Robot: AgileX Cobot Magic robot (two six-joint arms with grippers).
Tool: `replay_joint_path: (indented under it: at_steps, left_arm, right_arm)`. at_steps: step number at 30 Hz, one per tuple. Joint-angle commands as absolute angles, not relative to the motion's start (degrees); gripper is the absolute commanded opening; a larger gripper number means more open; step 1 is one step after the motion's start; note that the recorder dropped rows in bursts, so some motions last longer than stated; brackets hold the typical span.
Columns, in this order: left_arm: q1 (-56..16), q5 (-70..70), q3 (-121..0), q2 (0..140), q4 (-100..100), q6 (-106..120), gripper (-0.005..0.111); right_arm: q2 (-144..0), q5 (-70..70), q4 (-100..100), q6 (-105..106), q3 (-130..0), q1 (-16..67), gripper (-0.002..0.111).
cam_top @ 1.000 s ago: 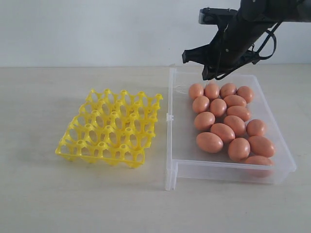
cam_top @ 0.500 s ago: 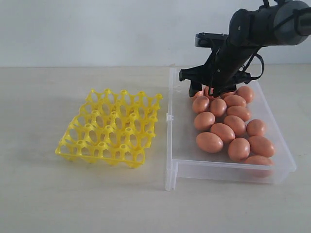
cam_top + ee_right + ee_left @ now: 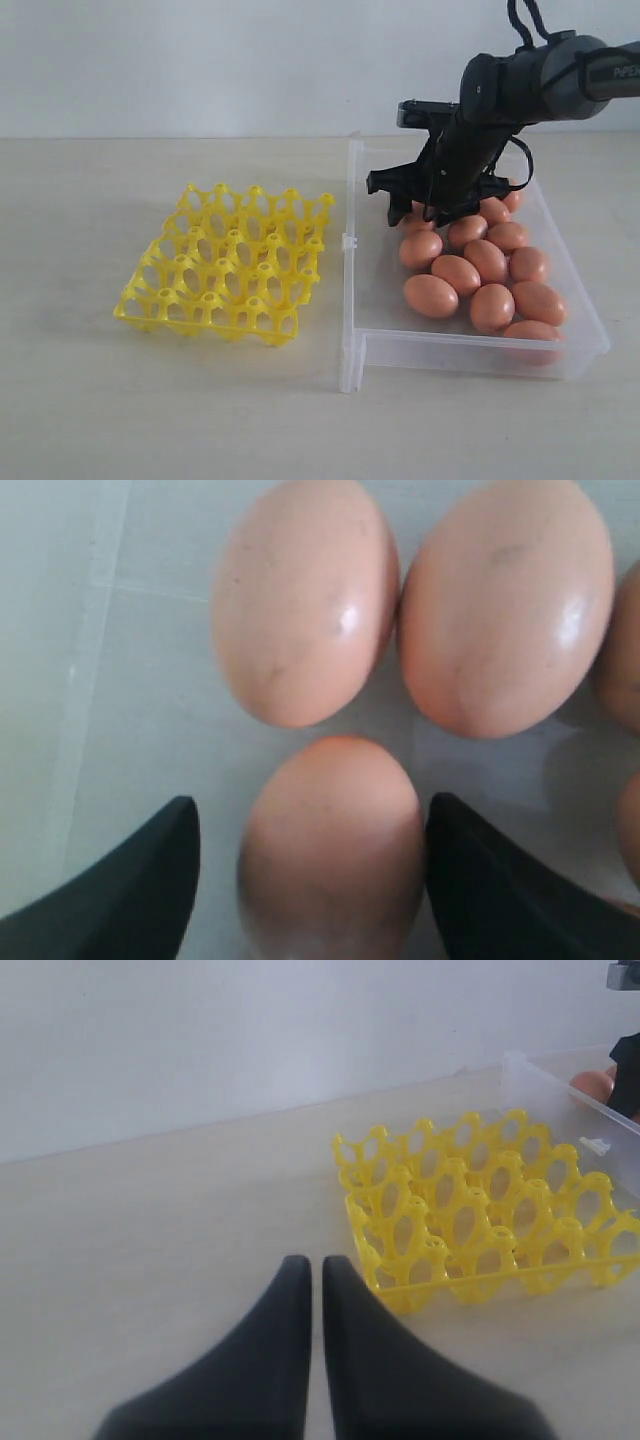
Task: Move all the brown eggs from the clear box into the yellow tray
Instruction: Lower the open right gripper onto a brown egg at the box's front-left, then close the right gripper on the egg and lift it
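Several brown eggs (image 3: 432,295) lie clustered in the clear box (image 3: 352,300), to the right of the yellow tray (image 3: 232,262), whose cups hold nothing. My right gripper (image 3: 420,205) is down inside the box at the far left of the cluster. In the right wrist view it (image 3: 312,810) stands open astride one egg (image 3: 330,850), with a gap on one side and the other finger close against the shell. Two more eggs (image 3: 305,600) lie just beyond. My left gripper (image 3: 309,1262) is shut on nothing, well above the table beside the tray (image 3: 480,1210).
The box's low wall (image 3: 560,1090) rises just past the tray's far side, with one egg (image 3: 592,1085) showing through it. A pale wall (image 3: 200,60) backs the table. Bare tabletop (image 3: 150,400) spreads in front of the tray and box.
My right arm has dropped from above the box's far end down among the eggs. Its jaws have opened and now straddle one egg. The left gripper has stayed shut and still.
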State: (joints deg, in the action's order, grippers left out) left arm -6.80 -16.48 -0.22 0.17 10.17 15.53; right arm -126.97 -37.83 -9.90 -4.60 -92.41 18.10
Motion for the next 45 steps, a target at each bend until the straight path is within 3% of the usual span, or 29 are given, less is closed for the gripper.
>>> replay_joint_path:
  at_steps: [1, 9, 19, 37, 45]
  left_arm:
    - [-7.14, -16.25, 0.00, 0.00, 10.09, 15.54, 0.004]
    - [-7.14, -16.25, 0.00, 0.00, 10.09, 15.54, 0.004]
    - [-7.14, -16.25, 0.00, 0.00, 10.09, 15.54, 0.004]
    - [-7.14, -16.25, 0.00, 0.00, 10.09, 15.54, 0.004]
    - [-7.14, -16.25, 0.00, 0.00, 10.09, 15.54, 0.004]
  right_arm:
    - [-127.37, -36.49, -9.57, -4.45, -92.70, 17.65, 0.059]
    - [-127.37, -34.70, -6.50, -3.62, -92.70, 17.65, 0.055]
    - [-127.37, -35.72, -4.66, 2.31, -92.70, 17.65, 0.001]
    - [-119.37, -28.83, -6.65, 3.36, -92.70, 18.05, 0.000]
    - [-115.58, -24.46, -29.87, 26.96, -92.70, 24.05, 0.000]
